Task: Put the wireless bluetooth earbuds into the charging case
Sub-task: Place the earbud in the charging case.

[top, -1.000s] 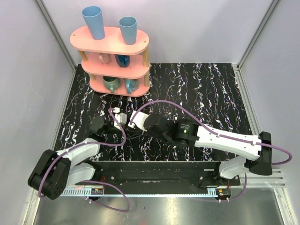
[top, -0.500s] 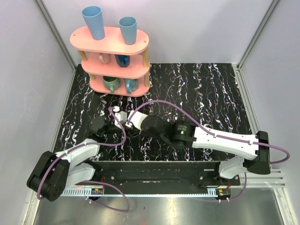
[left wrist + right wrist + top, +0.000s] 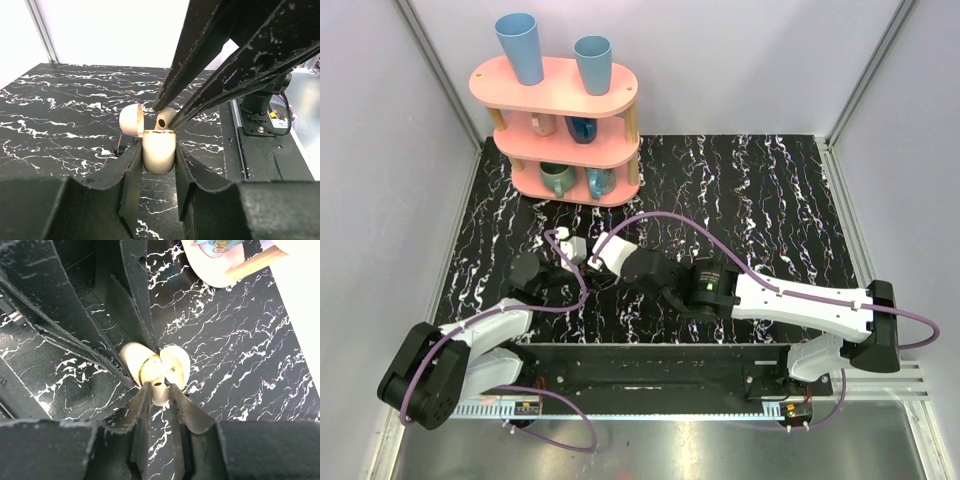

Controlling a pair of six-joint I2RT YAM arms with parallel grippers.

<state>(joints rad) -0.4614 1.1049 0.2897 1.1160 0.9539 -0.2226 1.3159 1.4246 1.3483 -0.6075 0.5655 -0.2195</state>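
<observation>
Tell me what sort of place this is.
Probably a robot lab test cell: two arms bolted to a marbled black table, plain white walls around it, a pink shelf of cups.

Left arm (image 3: 492, 325) and right arm (image 3: 810, 303): white link shells, black motor joints. Purple cable (image 3: 665, 216) loops along each. Fingers (image 3: 126, 182) matte black, scuffed.

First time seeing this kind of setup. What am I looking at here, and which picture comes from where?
Two robot arms sit at a black marbled table. One picture looks down from above; the other two come from cameras on each wrist. A pink shelf of cups stands at the back. The left arm's fingers clamp an open charging case; the right arm's fingers pinch a small earbud right at its opening.
</observation>
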